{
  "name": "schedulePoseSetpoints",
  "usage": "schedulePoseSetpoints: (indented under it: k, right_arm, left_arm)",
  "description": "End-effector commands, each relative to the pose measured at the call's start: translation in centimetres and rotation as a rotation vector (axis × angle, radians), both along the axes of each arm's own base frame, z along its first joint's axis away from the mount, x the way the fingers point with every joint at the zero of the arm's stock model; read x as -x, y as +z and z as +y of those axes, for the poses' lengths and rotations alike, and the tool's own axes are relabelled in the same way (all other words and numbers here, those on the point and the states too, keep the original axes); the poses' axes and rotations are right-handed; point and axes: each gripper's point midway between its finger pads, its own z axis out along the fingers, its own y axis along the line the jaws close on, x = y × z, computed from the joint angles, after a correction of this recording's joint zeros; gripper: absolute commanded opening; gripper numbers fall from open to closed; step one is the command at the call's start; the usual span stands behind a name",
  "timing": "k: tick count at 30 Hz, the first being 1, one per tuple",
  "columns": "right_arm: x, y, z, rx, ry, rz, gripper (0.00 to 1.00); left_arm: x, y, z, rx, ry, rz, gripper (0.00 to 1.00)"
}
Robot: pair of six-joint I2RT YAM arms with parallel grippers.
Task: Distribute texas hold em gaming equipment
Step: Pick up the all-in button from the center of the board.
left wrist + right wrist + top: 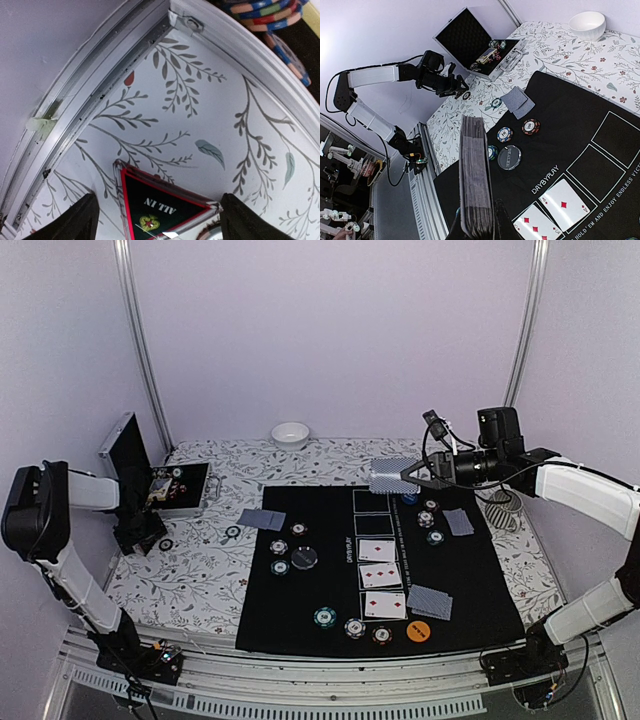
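Observation:
My left gripper [157, 200] is open, low over the floral cloth, with a triangular "ALL IN" plaque [160, 207] lying between its fingers [75, 220], which do not touch it. In the top view this gripper [140, 530] sits just in front of the open case [160, 478]. My right gripper [412, 477] is shut on a deck of grey-blue-backed playing cards [392, 475], held above the mat's far edge. In the right wrist view the deck [476, 180] stands edge-on between the fingers [507, 222]. Three face-up cards [380, 576] fill mat rectangles.
Chips [354, 627], an orange disc [418, 631], a dealer button [304, 558] and face-down card pairs [262, 520] lie around the black mat [330, 590]. A white bowl [290, 434] stands at the back. Stacked chips [265, 12] sit inside the case rim [240, 40].

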Motion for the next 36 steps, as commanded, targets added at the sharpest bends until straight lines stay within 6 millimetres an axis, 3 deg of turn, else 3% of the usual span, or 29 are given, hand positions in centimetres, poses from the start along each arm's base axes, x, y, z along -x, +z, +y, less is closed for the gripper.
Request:
schedulePoseSetpoints:
  k: [1, 9, 18, 31, 36]
  right_arm:
    - [0.3, 1.2, -0.3, -0.015, 0.008, -0.028, 0.02]
    - [0.3, 1.2, -0.3, -0.016, 0.009, -0.027, 0.02]
    - [0.3, 1.4, -0.3, -0.015, 0.009, -0.030, 0.02]
    - [0.2, 1.3, -0.3, -0.014, 0.011, -0.026, 0.02]
    - [0.2, 1.5, -0.4, -0.018, 0.011, -0.028, 0.02]
  left_arm:
    - [1.9, -1.2, -1.7, 0.037, -0.054, 0.066, 0.85]
    - [2.8, -1.9, -1.9, 0.020, -0.080, 0.093, 0.85]
    - [2.0, -2.9, -1.8, 0.024, -0.091, 0.120, 0.74]
    - [2.1, -2.1, -1.6, 0.013, -0.092, 0.099, 0.66]
    - [2.4, -1.9, -1.5, 0.005, -0.095, 0.104, 0.58]
